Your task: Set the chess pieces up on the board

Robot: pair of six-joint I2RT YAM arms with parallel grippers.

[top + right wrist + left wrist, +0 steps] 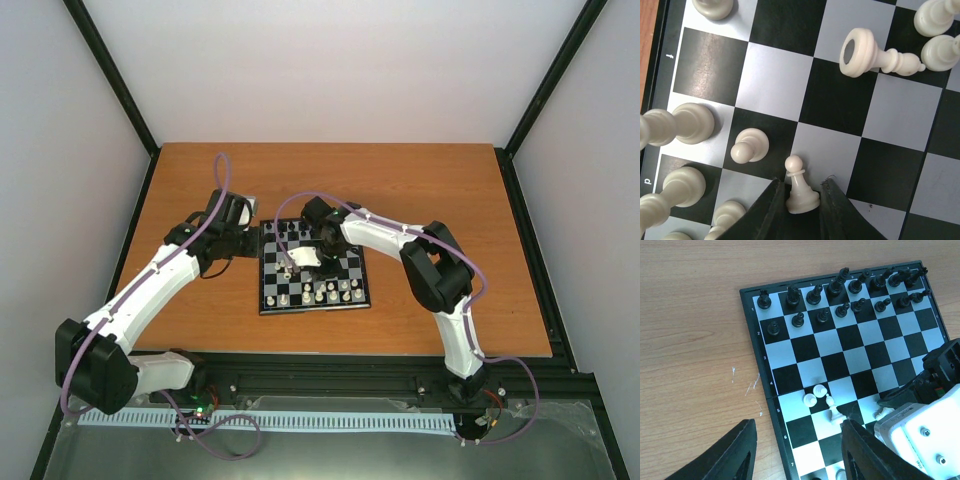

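The board [352, 296] lies at the table's middle. In the left wrist view the board [790, 347] has black pieces [814, 295] standing in its two far rows. Two white pawns [810, 400] and a white bishop [833, 411] are near its middle. My left gripper [797, 442] is open and empty, above the board's left edge; it also shows in the top view [252, 243]. My right gripper [802, 187] is shut on a white pawn [796, 167], low over a silver square [835, 150]; it is over the board's middle in the top view [292, 266].
In the right wrist view a white piece [875, 52] lies toppled on its side. Several white pieces stand at the left, among them a pawn [749, 145]. Bare wooden table [690, 340] lies left of the board. The right arm's white body [920, 432] is close to my left gripper.
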